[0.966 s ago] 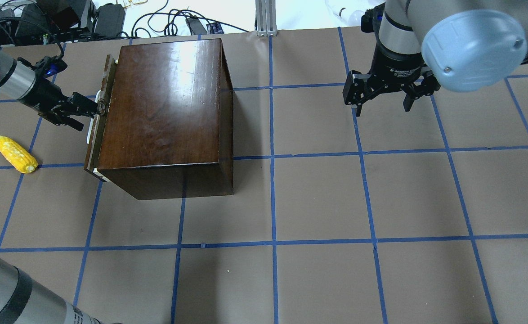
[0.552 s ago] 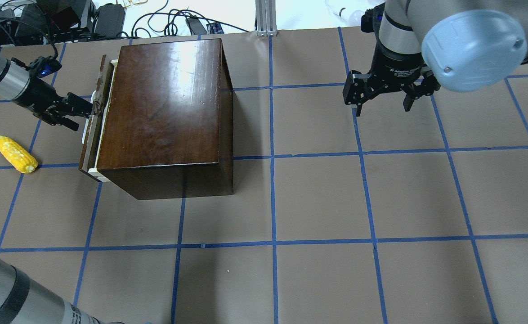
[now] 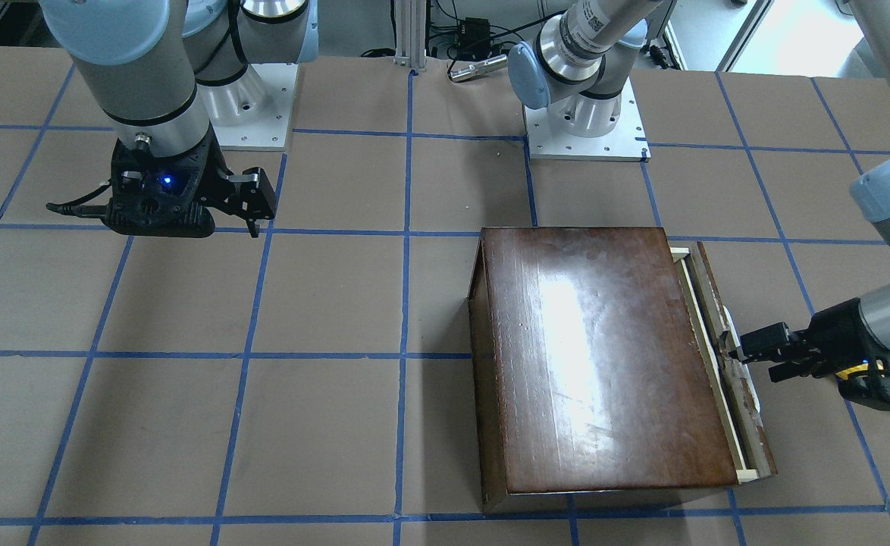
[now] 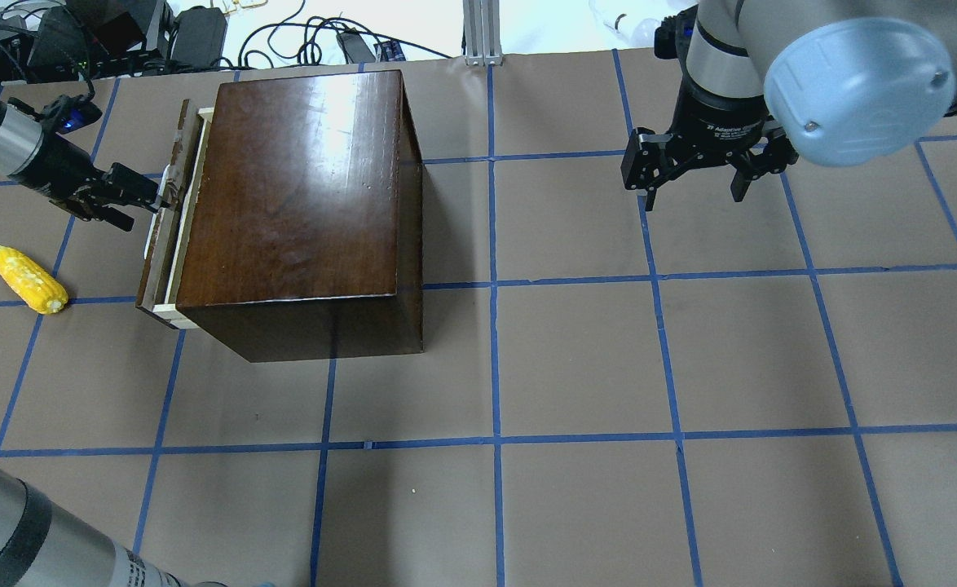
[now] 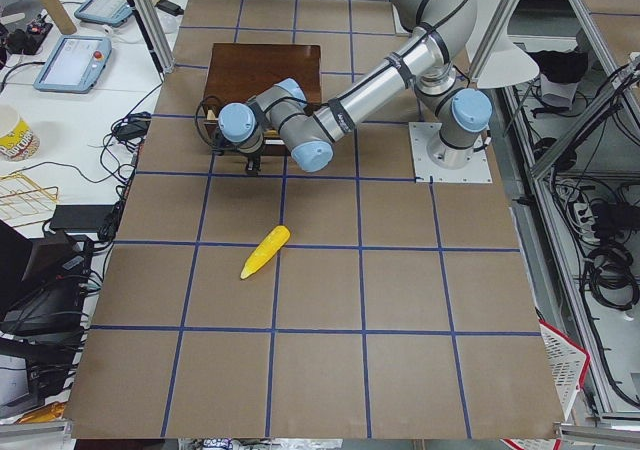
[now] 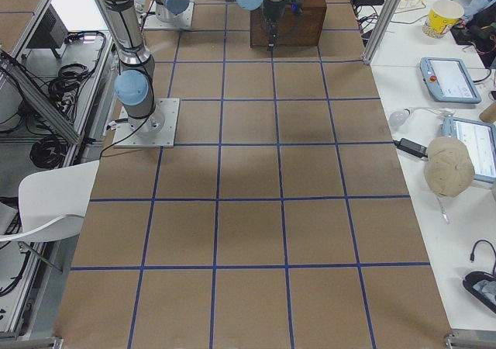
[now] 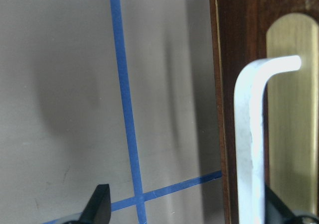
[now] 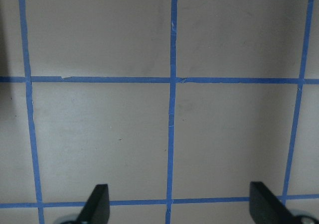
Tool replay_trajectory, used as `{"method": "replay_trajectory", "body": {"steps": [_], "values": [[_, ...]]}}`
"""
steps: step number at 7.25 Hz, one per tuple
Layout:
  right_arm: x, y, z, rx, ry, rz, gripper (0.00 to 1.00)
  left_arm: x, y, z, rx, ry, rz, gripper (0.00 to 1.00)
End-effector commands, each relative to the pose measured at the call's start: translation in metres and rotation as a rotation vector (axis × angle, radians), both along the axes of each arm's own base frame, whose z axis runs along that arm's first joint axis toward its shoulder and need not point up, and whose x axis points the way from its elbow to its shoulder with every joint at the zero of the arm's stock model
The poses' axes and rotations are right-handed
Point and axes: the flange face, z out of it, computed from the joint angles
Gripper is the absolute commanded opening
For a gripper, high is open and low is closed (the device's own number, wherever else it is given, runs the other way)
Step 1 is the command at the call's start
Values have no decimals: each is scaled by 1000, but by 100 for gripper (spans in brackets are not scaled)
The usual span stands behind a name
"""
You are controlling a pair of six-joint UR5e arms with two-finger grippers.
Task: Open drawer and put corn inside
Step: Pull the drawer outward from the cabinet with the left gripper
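The glossy dark-brown box (image 4: 299, 196) stands at the table's far left. Its drawer (image 4: 162, 244) is pulled out a little, and a pale wood strip shows behind the dark front panel (image 3: 725, 334). My left gripper (image 4: 143, 204) is open. The silver handle (image 7: 249, 134) sits between its fingers, against one of them. The yellow corn (image 4: 28, 280) lies on the table to the left of the drawer, apart from the gripper; it also shows in the exterior left view (image 5: 264, 251). My right gripper (image 4: 694, 200) is open and empty, hanging above the table far to the right.
Brown table paper with a blue tape grid (image 4: 495, 281). Cables and power bricks (image 4: 120, 37) lie beyond the far edge. An aluminium post (image 4: 482, 33) stands at the back middle. The arm bases (image 3: 585, 121) are mounted at the robot's side of the table.
My left gripper has moved left with the handle, and the drawer has slid a short way out of the box. The corn and the right arm have not moved.
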Motion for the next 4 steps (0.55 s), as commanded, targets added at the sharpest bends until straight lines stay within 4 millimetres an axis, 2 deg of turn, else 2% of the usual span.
{"method": "replay_trajectory", "body": {"steps": [1,4], "values": [[0,0,0,0,0,0,100,3,0,-2,-3,-13,-23,100],[0,0,0,0,0,0,100,22,-1,1,-10,-20,-2,100]]}}
